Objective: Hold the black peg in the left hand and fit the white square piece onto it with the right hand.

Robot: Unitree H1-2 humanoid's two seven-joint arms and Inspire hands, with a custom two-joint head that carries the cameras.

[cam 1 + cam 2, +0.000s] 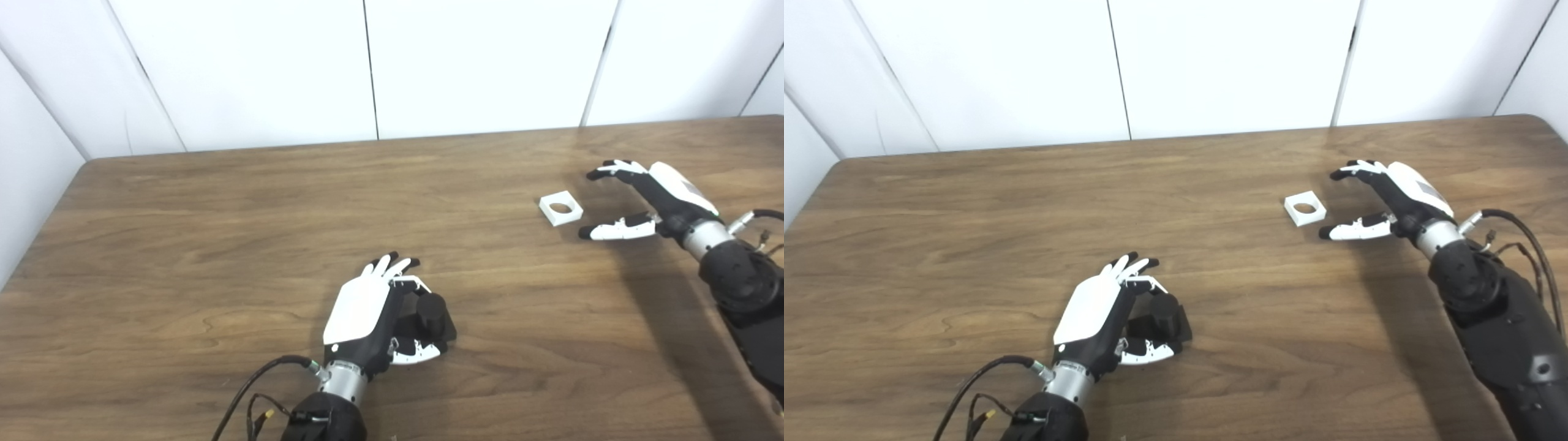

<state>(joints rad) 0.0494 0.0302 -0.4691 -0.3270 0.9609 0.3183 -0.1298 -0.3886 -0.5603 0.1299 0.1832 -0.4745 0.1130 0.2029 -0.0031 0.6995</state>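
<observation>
Early days on this one. My left hand (373,318) is down near the front of the desk (184,245), curled around the black peg (432,313), fingers on the far side and thumb on the near side. The peg looks like it's sitting on the wood on its dark base, and I honestly can't tell if the fingers are pressing on it or just cupping it, so I'm not calling that a grip.

My right hand (1375,199) is over on the right side, fingers and thumb spread wide, holding nothing. The white square piece (1305,209) lies flat on the desk just beside its fingertips, round hole facing up, nothing touching it as far as I can see.

So I'd say nothing's really done: the peg isn't lifted and the square isn't picked up. Left to do, I reckon: close on the peg, pinch the square, bring the two together and line the hole up over the peg. They're well apart right now.
</observation>
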